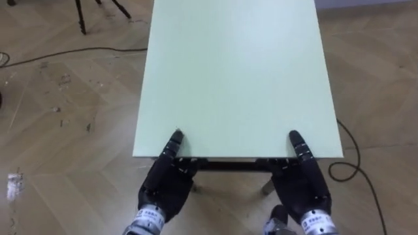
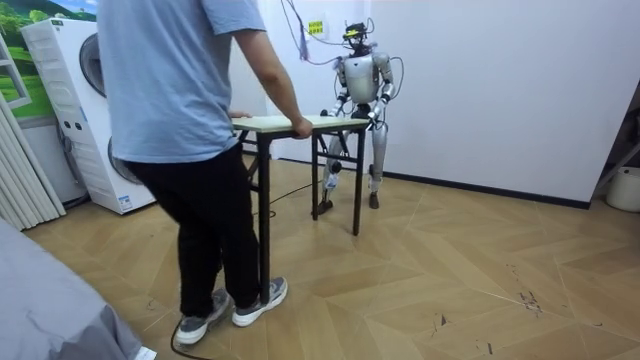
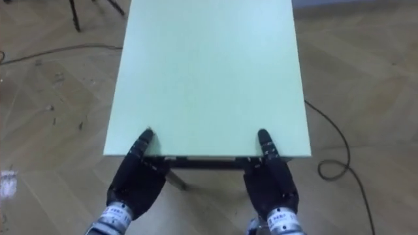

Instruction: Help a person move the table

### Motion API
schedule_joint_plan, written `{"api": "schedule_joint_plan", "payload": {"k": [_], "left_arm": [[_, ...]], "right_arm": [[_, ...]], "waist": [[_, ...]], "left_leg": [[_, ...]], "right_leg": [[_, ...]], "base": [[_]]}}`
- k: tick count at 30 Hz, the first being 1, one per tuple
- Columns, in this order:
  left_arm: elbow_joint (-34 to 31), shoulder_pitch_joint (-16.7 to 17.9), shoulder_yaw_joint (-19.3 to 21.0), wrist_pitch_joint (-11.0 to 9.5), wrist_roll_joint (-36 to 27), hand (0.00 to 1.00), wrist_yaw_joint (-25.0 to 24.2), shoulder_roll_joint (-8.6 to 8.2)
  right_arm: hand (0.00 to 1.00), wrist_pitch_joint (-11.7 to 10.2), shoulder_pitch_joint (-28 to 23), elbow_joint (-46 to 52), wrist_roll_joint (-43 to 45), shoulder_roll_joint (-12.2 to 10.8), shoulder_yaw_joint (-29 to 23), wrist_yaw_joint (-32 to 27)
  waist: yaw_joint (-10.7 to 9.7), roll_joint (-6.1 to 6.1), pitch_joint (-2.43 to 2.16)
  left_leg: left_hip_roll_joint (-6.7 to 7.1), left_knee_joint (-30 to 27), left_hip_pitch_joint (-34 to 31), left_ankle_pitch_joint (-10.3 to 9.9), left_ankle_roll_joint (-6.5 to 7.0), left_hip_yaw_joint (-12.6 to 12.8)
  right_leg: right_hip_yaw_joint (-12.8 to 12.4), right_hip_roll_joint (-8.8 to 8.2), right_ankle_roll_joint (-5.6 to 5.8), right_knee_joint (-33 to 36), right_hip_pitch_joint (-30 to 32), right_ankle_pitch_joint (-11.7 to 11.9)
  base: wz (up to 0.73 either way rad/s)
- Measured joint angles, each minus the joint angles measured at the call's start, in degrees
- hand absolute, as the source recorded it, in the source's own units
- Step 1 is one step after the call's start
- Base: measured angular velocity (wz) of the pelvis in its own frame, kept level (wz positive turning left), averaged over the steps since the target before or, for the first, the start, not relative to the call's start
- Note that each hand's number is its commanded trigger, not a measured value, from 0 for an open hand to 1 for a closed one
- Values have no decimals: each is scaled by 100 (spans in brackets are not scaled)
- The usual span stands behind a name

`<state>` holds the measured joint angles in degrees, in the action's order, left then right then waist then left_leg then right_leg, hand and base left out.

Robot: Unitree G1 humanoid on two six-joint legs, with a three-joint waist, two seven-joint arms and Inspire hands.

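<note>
— Where is the pale green rectangular table (image 1: 238, 72) with the dark metal legs?
— Out on the open floor, between its two carriers. The robot stands at one short end, close to the far wall. A person (image 2: 180, 120) in a light blue shirt stands at the other end, and the person's hand (image 2: 300, 127) grips that edge.
— And the robot's hold?
— Its left hand (image 1: 166, 183) and right hand (image 1: 300, 183) sit at the near edge, one by each corner. A dark tip of each lies on the top and the rest is tucked below the board, so I cannot tell whether either is clamped.
— How far along, then?
— Early or midway, I judge. Both ends are manned, but I cannot make out whether the legs are off the ground. The carrying and the setting down look left to do.
— The surface?
— Smooth and bare, with nothing on it to slide.
— The room?
— There is a pale herringbone wooden floor (image 2: 450, 270), scuffed in places, and a plain white wall (image 2: 500, 80) behind the robot. A white front-loading washing machine (image 2: 75, 110) stands at the room view's left. A dark tripod (image 1: 81, 16) stands off the table's far left corner.
</note>
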<state>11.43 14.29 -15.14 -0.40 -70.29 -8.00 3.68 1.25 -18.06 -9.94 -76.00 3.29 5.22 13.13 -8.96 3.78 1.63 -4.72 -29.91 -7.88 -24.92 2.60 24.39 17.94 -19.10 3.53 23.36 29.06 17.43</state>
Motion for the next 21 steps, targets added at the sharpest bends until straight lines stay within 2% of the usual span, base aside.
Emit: {"api": "schedule_joint_plan", "payload": {"k": [1, 2, 3, 5, 6, 7, 8, 9, 10, 11, 12, 13, 14, 15, 16, 17, 18, 19, 20, 21], "left_arm": [[115, -70, -124, 6, 33, 100, 12, 39], [114, -62, -158, 6, 56, 100, 18, 60], [103, -53, -218, 12, 57, 100, 18, 144], [80, -53, -232, 30, 53, 100, 18, 158], [33, -28, -226, 32, 43, 100, 18, 145], [-10, -12, -217, 31, 1, 100, 16, 138], [-21, -15, -203, 31, -5, 100, 18, 128], [-25, -11, -167, 30, -33, 100, 45, 120], [-35, 35, -172, 30, -74, 100, 55, 135], [-61, 70, -172, 22, -79, 100, 62, 133], [-224, 154, -159, -29, -91, 100, 81, 176], [-323, 169, -157, -56, -120, 100, 89, 214], [-451, 153, -163, -60, -137, 100, 123, 311], [-481, 125, -99, -59, -117, 100, 170, 361], [-517, 126, -42, -66, -118, 100, 172, 371], [-546, 128, -23, -66, -125, 100, 187, 373], [-612, 152, -11, -63, -127, 100, 234, 387], [-676, 173, 1, -66, -126, 100, 238, 415], [-686, 164, -6, -67, -127, 100, 239, 420], [-675, 44, -118, -65, -70, 100, 262, 359]], "right_arm": [[100, 0, -191, -4, -51, -42, -59, 11], [100, 8, -256, -4, -91, -43, -74, 25], [100, 5, -343, -3, -171, -63, -61, 47], [100, -14, -352, 23, -272, 52, 8, 47], [100, -35, -303, 46, -317, 167, 72, 46], [100, -124, -236, 49, -344, 212, 154, 41], [100, -143, -193, 48, -346, 216, 193, 22], [100, -152, -142, 47, -371, 259, 262, -44], [100, -147, -139, 48, -407, 326, 335, -73], [100, -145, -134, 48, -423, 353, 364, -73], [100, -141, -84, 76, -442, 357, 419, -63], [100, -145, -72, 128, -463, 341, 449, -63], [100, -194, -121, 219, -541, 330, 479, -63], [100, -204, -103, 226, -597, 330, 555, -63], [100, -290, -42, 231, -631, 353, 681, -77], [100, -321, -6, 231, -655, 364, 723, -95], [100, -323, 23, 232, -672, 369, 745, -127], [100, -321, 48, 231, -683, 363, 798, -127], [100, -324, 57, 228, -715, 363, 804, -122], [100, -393, 51, 236, -804, 452, 759, 17]], "waist": [[-96, -37, -2], [-141, -80, -6], [-194, -176, -18], [-180, -220, -22], [-142, -226, -25], [-81, -223, -23], [-34, -223, -17], [12, -238, 17], [125, -211, -9], [193, -183, -30], [300, -157, -78], [293, -231, -51], [177, -407, -65], [183, -605, -62], [298, -648, -57], [345, -621, -44], [496, -547, -53], [623, -493, -39], [628, -468, -10], [600, -364, 11]], "left_leg": [[-118, -50, 3, 29, 64, 278], [-139, -49, 12, 39, 84, 391], [-146, -59, 14, 49, 138, 602], [-127, -188, -67, 20, 237, 851], [-51, -251, -149, 16, 289, 932], [-36, -361, -238, -3, 325, 1024], [-39, -426, -287, -5, 329, 1008], [-25, -503, -369, 40, 338, 813], [48, -366, -469, 176, 336, 553], [68, -218, -515, 278, 342, 421], [33, 89, -618, 511, 388, 383], [41, 154, -681, 595, 431, 480], [97, 168, -709, 622, 484, 765], [181, 142, -722, 638, 526, 914], [110, -35, -838, 625, 545, 999], [29, -132, -899, 625, 545, 1004], [-89, -210, -1004, 635, 530, 966], [-182, -501, -1271, 681, 563, 839], [-132, -623, -1524, 697, 540, 683], [281, -20, -1925, 934, 394, 280]], "right_leg": [[-69, -44, -60, 1269, 12, -1010], [-108, -50, -64, 1842, 8, -1394], [-245, -26, -167, 2896, -41, -1991], [-370, 111, -137, 3860, -361, -2450], [-389, 117, -132, 4038, -691, -2675], [-447, 115, -65, 3951, -975, -2901], [-470, 133, 11, 3823, -1010, -2997], [-503, 292, 40, 3663, -947, -3015], [-649, 578, 52, 3312, -976, -3011], [-739, 717, 79, 3047, -1007, -3027], [-860, 861, 203, 2605, -1081, -3110], [-861, 830, 198, 2533, -1098, -3204], [-765, 677, 156, 2671, -1290, -3351], [-773, 613, 144, 2531, -1567, -3636], [-786, 627, 111, 2171, -1703, -3859], [-763, 680, 108, 1953, -1700, -3874], [-778, 893, 97, 1481, -1752, -3857], [-853, 1066, 93, 926, -1966, -3855], [-962, 1106, 72, 673, -2058, -3872], [-1268, 1131, 54, 455, -2014, -3919]], "base": [[97], [90], [47], [13], [-28], [-39], [-51], [-53], [-59], [-68], [-51], [-7], [31], [9], [-34], [-78], [-73], [-53], [8], [38]]}}
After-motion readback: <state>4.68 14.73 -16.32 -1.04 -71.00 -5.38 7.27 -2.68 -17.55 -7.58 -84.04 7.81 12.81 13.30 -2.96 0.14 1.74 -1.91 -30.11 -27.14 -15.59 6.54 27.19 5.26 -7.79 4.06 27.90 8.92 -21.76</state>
